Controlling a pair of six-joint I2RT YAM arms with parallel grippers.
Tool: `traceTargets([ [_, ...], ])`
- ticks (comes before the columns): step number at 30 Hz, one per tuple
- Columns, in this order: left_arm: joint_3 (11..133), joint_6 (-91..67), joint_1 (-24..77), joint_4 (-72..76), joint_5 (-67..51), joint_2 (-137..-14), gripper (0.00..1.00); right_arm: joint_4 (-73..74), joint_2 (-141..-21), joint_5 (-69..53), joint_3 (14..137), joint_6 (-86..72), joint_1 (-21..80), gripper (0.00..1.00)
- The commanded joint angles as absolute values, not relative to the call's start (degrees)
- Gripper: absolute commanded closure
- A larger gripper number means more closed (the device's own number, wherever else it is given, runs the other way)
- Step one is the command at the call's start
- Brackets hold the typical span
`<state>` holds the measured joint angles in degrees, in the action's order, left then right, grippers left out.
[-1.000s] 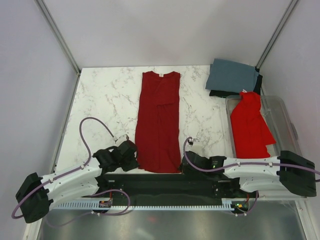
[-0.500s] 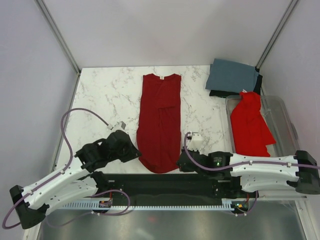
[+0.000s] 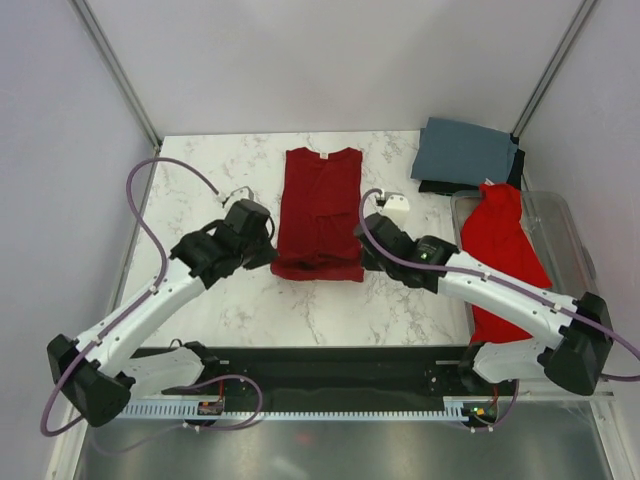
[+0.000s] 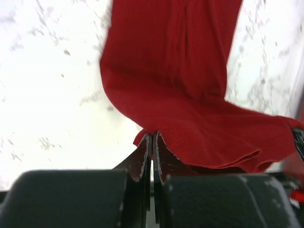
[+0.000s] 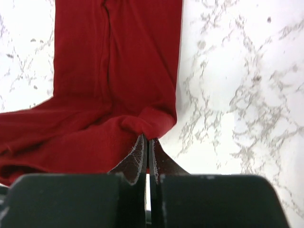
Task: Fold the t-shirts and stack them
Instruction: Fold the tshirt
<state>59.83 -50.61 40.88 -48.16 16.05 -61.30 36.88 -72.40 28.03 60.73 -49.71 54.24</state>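
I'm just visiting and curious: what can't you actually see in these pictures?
- Black t-shirt: top view, mostly buried under the grey-blue t-shirt.
- Bright red t-shirt: top view, near end crossed by the right arm.
- Crimson t-shirt: wrist views, hem corners vanish inside the left gripper and right gripper.

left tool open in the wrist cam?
No, the left tool is shut, pinching the edge of the crimson shirt between its closed tips.

The left end effector point(image 3: 266, 256) and right end effector point(image 3: 364, 256) folded the crimson t-shirt point(image 3: 320, 200) hem forward.
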Motion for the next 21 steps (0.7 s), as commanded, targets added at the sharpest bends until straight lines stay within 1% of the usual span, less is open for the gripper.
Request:
traceTargets([
  [1,63.98,-41.76,35.26,-43.96,13.98,-65.12,0.98,35.16,-75.75,25.49,65.91,-41.93,49.94,1.0],
  [5,68.46,-36.49,28.94,-42.1,12.31,-72.75,0.98,32.87,-81.45,21.81,68.99,-37.62,45.18,1.0],
  [9,71.27,-33.49,24.89,-39.56,7.65,-79.95,0.98,31.38,-86.55,18.99,72.76,-34.63,41.23,1.0],
  [16,76.37,-31.29,21.71,-36.22,3.08,-91.57,0.98,28.83,-95.0,14.95,77.16,-30.59,36.48,1.0],
  [21,80.85,-30.41,20.57,-35.33,2.11,-98.6,0.98,28.04,-100.89,12.92,81.38,-28.39,33.67,1.0],
])
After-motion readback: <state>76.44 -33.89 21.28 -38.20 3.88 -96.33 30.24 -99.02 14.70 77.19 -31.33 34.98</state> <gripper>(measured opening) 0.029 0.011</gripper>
